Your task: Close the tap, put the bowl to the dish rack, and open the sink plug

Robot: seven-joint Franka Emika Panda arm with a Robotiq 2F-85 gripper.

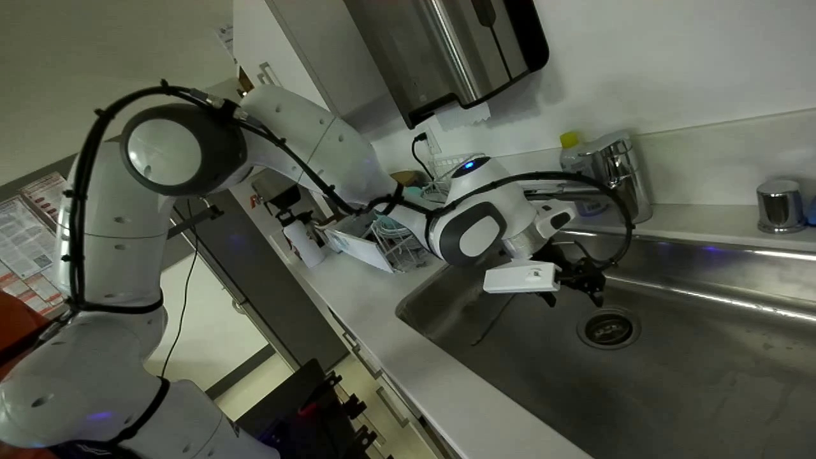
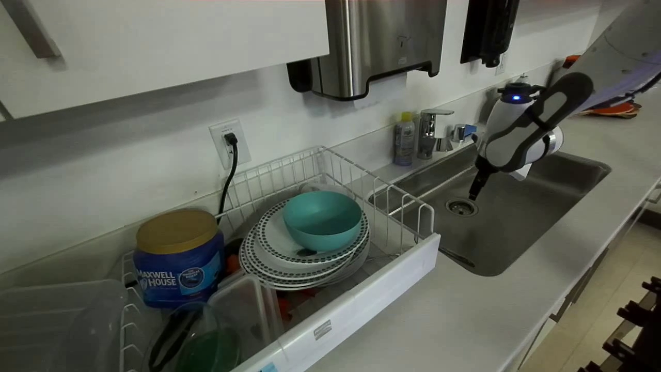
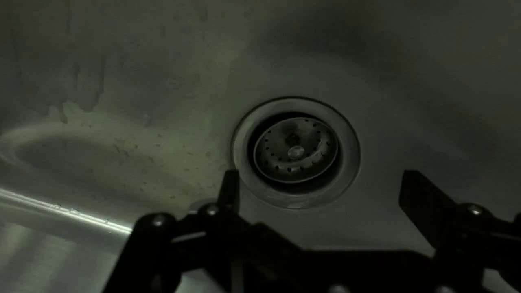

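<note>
In an exterior view the bowl [image 2: 323,219] is seated on stacked plates [image 2: 299,271] in the dish rack [image 2: 382,206], left of the sink [image 2: 521,232], so that step can be judged done. No stream is seen below the tap [image 2: 427,135] at the far edge; whether it is fully turned off cannot be told. The last step, opening the sink plug [image 3: 295,147], appears to be in hand: the plug is sunk in the drain [image 3: 241,150], seemingly a little askew, and whether it is already unsealed cannot be told. The jaws are parted over the sink, with nothing held. In the wrist view the plug is placed nearer the left jaw than the right, so if a descent were made without re-centring, the drain could be struck and the plug missed. Because what looks like its knob [image 3: 296,152] is small and low, too shallow a closing might be spent on air, while too deep a reach could be stopped by bare metal. A slick knob might also be lost mid-lift, and the plug dropped back aslant, or pressed down and sealed.
</note>
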